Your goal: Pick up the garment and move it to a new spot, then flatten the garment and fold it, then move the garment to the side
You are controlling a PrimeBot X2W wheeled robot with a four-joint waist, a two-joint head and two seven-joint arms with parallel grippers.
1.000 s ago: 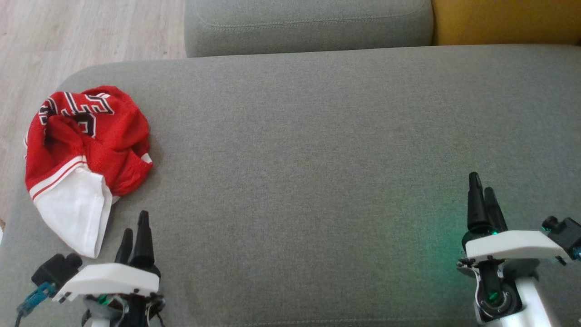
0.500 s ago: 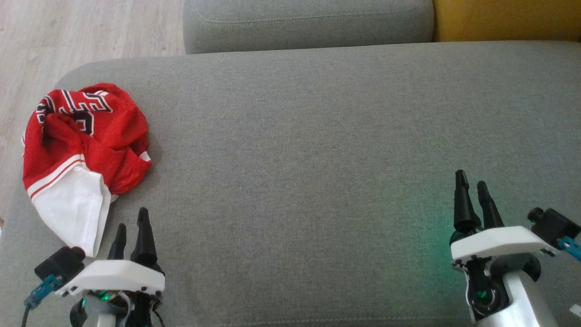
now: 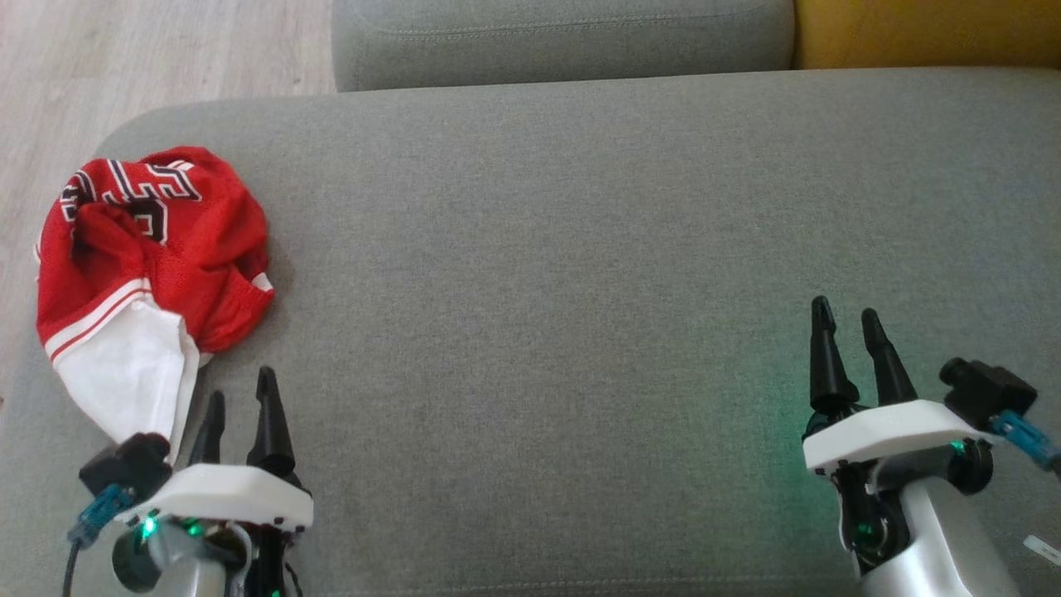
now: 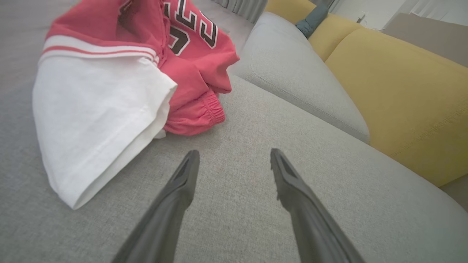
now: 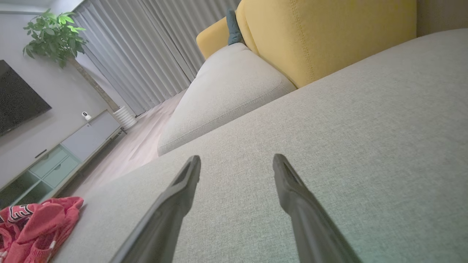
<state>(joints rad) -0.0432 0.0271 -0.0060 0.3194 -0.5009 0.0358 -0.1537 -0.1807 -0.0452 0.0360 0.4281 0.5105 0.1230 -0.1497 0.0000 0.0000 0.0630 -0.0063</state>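
Found the garment (image 3: pixel 157 240) bunched at the far left end of the sofa seat (image 3: pixel 580 249), close to the rounded corner: red mesh with black-and-white lettering on top, a white panel (image 3: pixel 124 381) spilling toward the near edge. Not lifted, not spread, not folded.

Saw the left hand (image 3: pixel 240 384) released, fingers apart with nothing between, poised over bare upholstery just beside the white panel's near corner, apart from it. In the left wrist view, aimed past the cloth's right side rather than at it, with the red elastic hem ahead and to the left.

Saw the right hand (image 3: pixel 844 307) likewise released and empty, well apart from the garment, over bare seat at the near right.

Compared with a second before: noticed a slight slide of the whole head picture; put that down to the camera, not the garment. Beyond that drift, found the right hand shifted inward toward the middle and turned at the wrist, showing both fingers side by side instead of overlapped. Same turning at the left hand, with little travel. No change in either hand's spread.

Judged this as setting up for the first pickup, with nothing yet accomplished. Expected a leftward swing of the left hand onto the heap. Feared trailing and dragging of the loose mesh on the way up.
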